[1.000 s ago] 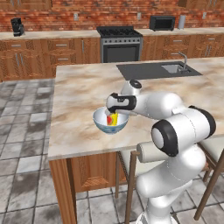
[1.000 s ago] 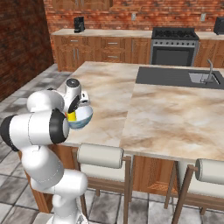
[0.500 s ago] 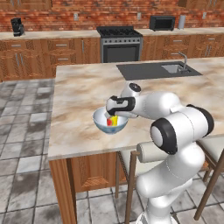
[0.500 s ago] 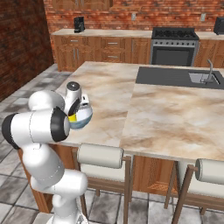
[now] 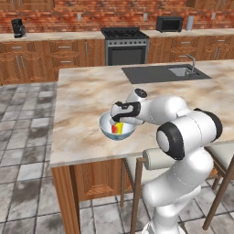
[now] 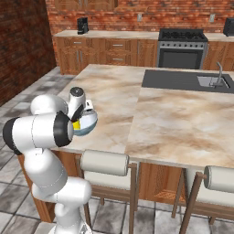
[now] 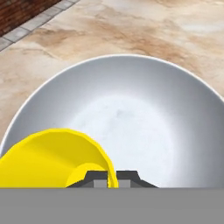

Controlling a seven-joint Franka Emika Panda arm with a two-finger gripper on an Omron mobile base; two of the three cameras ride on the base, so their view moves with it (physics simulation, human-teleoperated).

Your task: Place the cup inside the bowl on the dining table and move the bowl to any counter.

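The cup (image 5: pixel 118 127) is sitting inside the bowl (image 5: pixel 117 130), so the first half of the job is looking done. The bowl is resting on the dining table (image 5: pixel 87 96), the big island surface, close to its near edge and toward its left end. In the hand view the yellow cup (image 7: pixel 54 158) is lying low against the near side of the white bowl (image 7: pixel 144 113).

The end effector (image 5: pixel 117 122) is reaching down into the bowl. Its fingers are pressed together on the cup's yellow rim, so it is pinching the cup and needing to let go.

What is left is the second half: taking hold of the bowl and carrying it to a counter (image 5: pixel 50 36). That surface is running along the brick wall, well apart from the island, with open tile floor between.

Further right on the island the dark sink (image 5: pixel 162 73) and its faucet (image 5: pixel 192 64) are sitting near the far edge. A stove (image 5: pixel 125 45) is standing in the wall run. Stools (image 6: pixel 106 164) are tucked under the near edge, beside the robot's base.
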